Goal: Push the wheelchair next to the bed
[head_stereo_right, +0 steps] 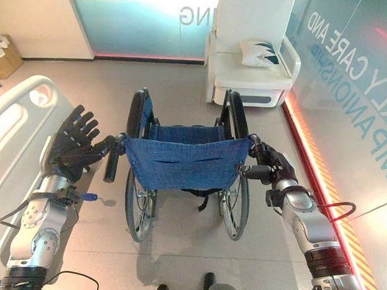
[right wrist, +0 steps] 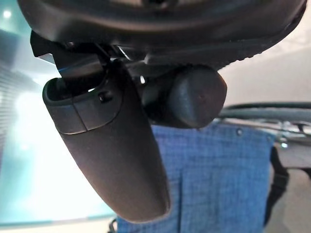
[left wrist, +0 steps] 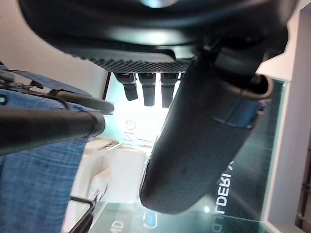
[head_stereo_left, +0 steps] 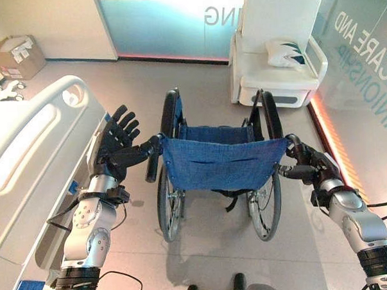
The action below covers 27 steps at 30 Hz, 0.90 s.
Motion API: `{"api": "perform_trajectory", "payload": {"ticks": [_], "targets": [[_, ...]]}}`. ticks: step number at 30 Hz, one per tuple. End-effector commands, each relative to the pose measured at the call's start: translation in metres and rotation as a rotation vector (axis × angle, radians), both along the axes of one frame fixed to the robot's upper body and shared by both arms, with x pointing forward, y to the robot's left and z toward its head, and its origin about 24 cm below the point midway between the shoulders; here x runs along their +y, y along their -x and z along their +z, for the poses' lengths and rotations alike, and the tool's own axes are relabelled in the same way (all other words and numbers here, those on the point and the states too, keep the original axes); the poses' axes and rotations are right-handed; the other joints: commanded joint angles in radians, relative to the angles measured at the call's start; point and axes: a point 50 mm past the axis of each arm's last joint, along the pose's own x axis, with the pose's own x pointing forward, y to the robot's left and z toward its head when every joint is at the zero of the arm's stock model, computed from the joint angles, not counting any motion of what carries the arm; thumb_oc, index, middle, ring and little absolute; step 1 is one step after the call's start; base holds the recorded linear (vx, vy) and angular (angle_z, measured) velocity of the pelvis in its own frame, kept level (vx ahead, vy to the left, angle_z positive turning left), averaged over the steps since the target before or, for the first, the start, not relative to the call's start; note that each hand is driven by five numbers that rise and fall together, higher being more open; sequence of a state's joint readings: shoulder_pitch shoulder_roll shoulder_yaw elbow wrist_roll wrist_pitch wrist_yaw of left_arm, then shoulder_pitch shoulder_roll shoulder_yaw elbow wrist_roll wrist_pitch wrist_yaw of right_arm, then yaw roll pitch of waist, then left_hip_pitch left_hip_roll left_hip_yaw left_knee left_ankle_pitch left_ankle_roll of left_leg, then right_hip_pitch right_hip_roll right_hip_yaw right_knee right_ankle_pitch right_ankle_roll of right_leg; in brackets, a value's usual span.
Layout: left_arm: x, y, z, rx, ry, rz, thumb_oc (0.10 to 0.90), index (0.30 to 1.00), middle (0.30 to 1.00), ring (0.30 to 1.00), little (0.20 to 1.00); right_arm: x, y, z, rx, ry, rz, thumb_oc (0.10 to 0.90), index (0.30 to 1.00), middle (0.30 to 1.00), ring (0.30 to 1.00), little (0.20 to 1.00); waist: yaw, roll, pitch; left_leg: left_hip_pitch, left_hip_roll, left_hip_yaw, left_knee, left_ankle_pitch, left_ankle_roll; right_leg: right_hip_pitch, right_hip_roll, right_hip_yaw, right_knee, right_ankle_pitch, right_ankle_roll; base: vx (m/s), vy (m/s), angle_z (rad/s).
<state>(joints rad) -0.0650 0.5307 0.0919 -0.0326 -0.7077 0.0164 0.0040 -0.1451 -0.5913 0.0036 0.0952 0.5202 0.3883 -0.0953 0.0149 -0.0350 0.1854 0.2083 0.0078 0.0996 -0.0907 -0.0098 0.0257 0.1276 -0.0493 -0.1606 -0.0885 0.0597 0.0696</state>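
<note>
The wheelchair (head_stereo_left: 216,160) with its blue cloth back stands in the middle of the floor, facing away from me. The white bed (head_stereo_left: 26,146) runs along the left, close beside the chair. My left hand (head_stereo_left: 116,142) is open with fingers spread upward, and its thumb reaches toward the chair's left push handle (head_stereo_left: 153,167). In the left wrist view that black handle (left wrist: 48,127) lies beside the thumb (left wrist: 194,145), not enclosed. My right hand (head_stereo_left: 313,167) is open beside the right push handle (right wrist: 194,97) at the chair's back corner.
A white armchair (head_stereo_left: 279,45) with a cushion stands behind the wheelchair at the back right. A glass wall with an orange floor strip (head_stereo_left: 334,139) runs down the right side. A cardboard box (head_stereo_left: 13,56) sits at the back left.
</note>
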Motion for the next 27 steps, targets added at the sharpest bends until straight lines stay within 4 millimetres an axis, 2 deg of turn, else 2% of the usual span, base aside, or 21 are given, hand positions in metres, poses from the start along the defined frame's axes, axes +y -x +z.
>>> {"api": "perform_trajectory", "payload": {"ticks": [1,4,8,17,27], "targets": [[-0.007,-0.015,0.056,-0.187,-0.045,-0.121,0.8,0.9,0.9,0.9,0.9,0.016,-0.023,0.031,-0.115,-0.042,0.119,0.8,0.9,0.9,0.9,0.9,0.029,-0.022,-0.053,-0.037,-0.059,0.012,0.003,-0.008,0.015,0.014,-0.012,-0.049,0.041,-0.013,0.043,0.02,-0.012,0.16],[-0.01,-0.015,0.049,-0.123,0.073,-0.192,0.8,0.9,0.9,0.9,0.9,0.014,-0.023,0.031,-0.112,-0.034,0.127,0.8,0.9,0.9,0.9,0.9,0.03,-0.022,-0.053,-0.036,-0.06,0.011,0.003,-0.007,0.015,0.015,-0.012,-0.051,0.041,-0.012,0.044,0.01,-0.011,0.09],[-0.013,-0.014,0.048,-0.104,0.121,-0.223,0.8,0.9,0.9,0.9,0.9,0.015,-0.023,0.031,-0.11,-0.032,0.131,0.8,0.9,0.9,0.9,0.9,0.03,-0.018,-0.051,-0.034,-0.06,0.011,0.003,-0.008,0.016,0.016,-0.012,-0.054,0.041,-0.014,0.044,0.0,-0.002,0.01],[-0.009,-0.016,0.047,-0.033,-0.022,-0.19,0.8,0.9,0.9,0.9,0.9,0.017,-0.022,0.033,-0.114,-0.023,0.135,0.8,0.9,0.9,0.9,0.9,0.031,-0.008,-0.044,-0.035,-0.062,0.012,0.003,-0.004,0.017,0.019,-0.012,-0.054,0.038,-0.014,0.043,0.0,0.0,0.0],[0.0,-0.033,0.043,0.023,-0.122,-0.077,0.8,0.9,0.9,0.9,0.9,0.027,-0.029,0.037,-0.113,-0.024,0.168,0.8,0.9,0.9,0.9,0.9,0.015,0.0,-0.048,-0.032,-0.063,0.02,0.003,-0.003,0.014,0.021,-0.013,-0.05,0.034,-0.012,0.046,0.0,0.0,0.0]]}}
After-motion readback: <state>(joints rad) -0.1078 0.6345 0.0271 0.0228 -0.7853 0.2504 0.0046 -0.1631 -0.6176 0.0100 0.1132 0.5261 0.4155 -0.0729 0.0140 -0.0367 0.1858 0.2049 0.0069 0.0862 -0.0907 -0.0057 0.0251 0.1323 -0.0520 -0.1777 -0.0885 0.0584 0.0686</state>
